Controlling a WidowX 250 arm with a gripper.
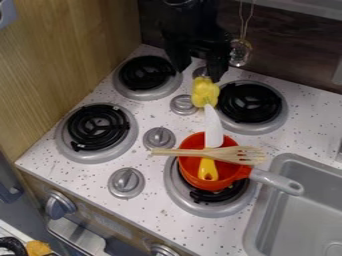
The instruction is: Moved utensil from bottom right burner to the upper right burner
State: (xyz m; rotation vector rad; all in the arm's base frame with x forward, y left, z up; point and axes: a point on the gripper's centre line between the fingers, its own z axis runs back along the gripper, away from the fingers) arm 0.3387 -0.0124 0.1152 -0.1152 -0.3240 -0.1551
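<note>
Wooden fork (pixel 230 155) and white-and-yellow utensil (pixel 213 127) are both at the orange pot (pixel 193 174) on the lower right burner (pixel 175 192) — the fork lies across the pot's rim, over the other utensil, whose yellow handle end is down in the pot. The gripper (pixel 198 75) hangs between the two upper burners, its jaws spread apart, just by the yellow piece (pixel 205 92) at that utensil's upper end. The pot's grey handle (pixel 277 181) points toward the sink (pixel 284 160).

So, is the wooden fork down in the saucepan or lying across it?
Across it: the wooden fork spans the orange saucepan, handle end past the rim on one side, tines past the other.
</note>
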